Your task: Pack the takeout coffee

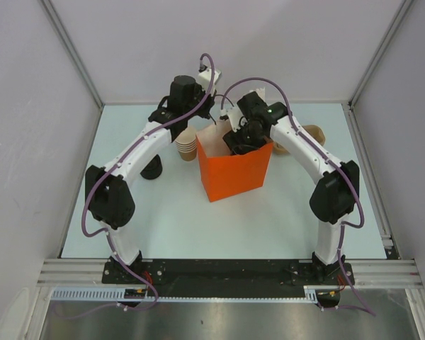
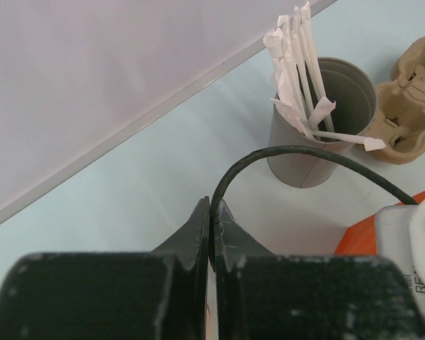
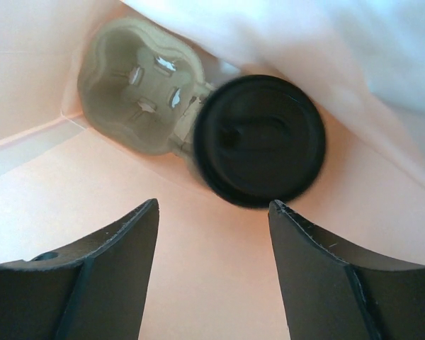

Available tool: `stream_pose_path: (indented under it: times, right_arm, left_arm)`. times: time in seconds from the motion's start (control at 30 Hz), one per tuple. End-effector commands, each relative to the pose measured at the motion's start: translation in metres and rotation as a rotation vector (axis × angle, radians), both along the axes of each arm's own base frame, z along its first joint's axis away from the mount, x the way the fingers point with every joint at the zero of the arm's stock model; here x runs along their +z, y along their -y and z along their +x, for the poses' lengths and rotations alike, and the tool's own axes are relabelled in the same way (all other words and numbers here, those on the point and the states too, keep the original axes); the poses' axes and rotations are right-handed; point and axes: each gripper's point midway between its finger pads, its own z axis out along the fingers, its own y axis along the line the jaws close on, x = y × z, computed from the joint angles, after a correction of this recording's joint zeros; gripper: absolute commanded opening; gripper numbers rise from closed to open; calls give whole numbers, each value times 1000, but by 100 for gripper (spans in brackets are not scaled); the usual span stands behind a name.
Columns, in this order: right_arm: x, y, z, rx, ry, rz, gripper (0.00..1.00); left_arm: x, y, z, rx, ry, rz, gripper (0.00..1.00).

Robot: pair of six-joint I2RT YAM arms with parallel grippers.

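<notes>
Top view, orange paper bag (image 1: 234,170): upright on worktop (image 1: 163,227), right jaws inside its mouth.
Left wrist, left jaws: pressed together.
Right wrist, right jaws: apart, above small tan paper cup with round black plastic lid (image 3: 258,138).
Cup: at bag bottom, against beige moulded-pulp carrier (image 3: 138,95).

Lab enclosure, white walls (image 1: 234,49), aluminium rail (image 1: 227,270)

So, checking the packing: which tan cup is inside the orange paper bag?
The tan kraft-paper cup with the round black plastic lid; the lidless tan cups stand stacked outside, beside the orange paper bag.
</notes>
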Motion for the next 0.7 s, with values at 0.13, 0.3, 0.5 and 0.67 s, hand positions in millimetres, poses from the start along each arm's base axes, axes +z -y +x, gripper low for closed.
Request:
stream_pose_path:
  times: [0.13,0.3,0.5,0.67]
  right_arm:
    - [58,-8,4,20,123,94,70]
    - [80,-8,6,25,169,129,70]
    - [119,-9,7,49,241,223,70]
    - [160,-6,4,69,329,308,70]
  left_arm:
    - [35,1,-7,-14,54,-58,0]
    - [36,2,-8,-20,55,-60,1]
    - [38,2,-9,-26,58,-62,7]
    - [42,1,-11,-27,65,-62,15]
